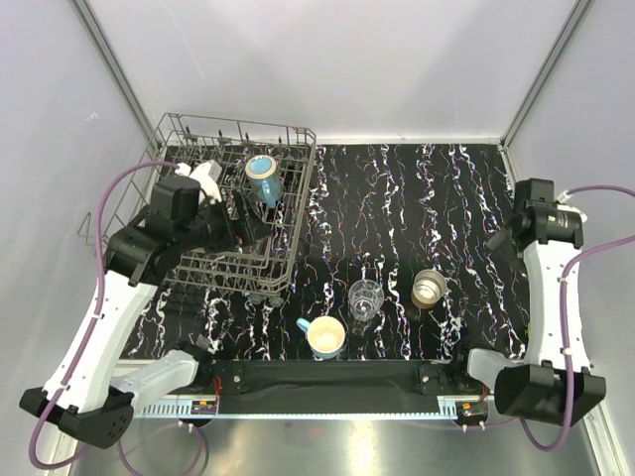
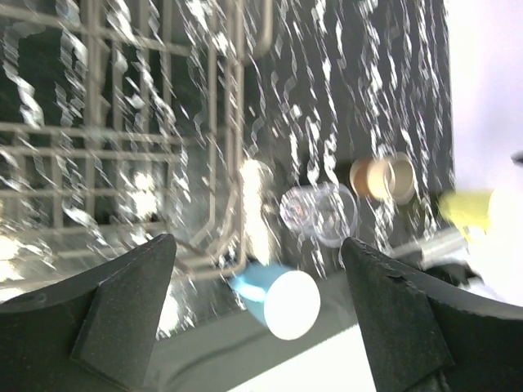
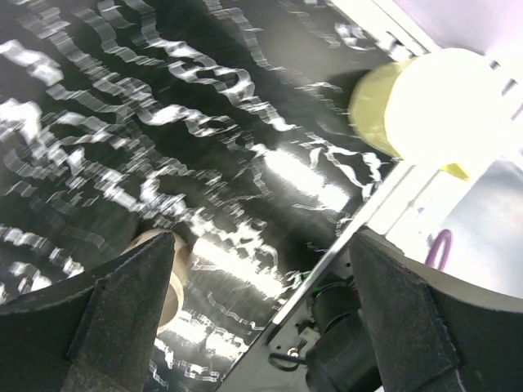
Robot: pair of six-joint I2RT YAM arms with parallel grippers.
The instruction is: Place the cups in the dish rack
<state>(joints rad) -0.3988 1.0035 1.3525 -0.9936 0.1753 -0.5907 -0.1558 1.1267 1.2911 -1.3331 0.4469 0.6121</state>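
While left pincer (image 2: 257, 249) and right pincer (image 3: 261, 245) hang spread and empty, the left, over the dish rack (image 1: 234, 124) at centre-left, may snag wires and jolt the teal mug (image 1: 263, 178).

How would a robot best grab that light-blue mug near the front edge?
Probably from above: the light-blue mug stands upright, so one finger can drop inside and pinch the wall. Choose its near side, since the handle sticks left and the glass tumbler crowds the far right.
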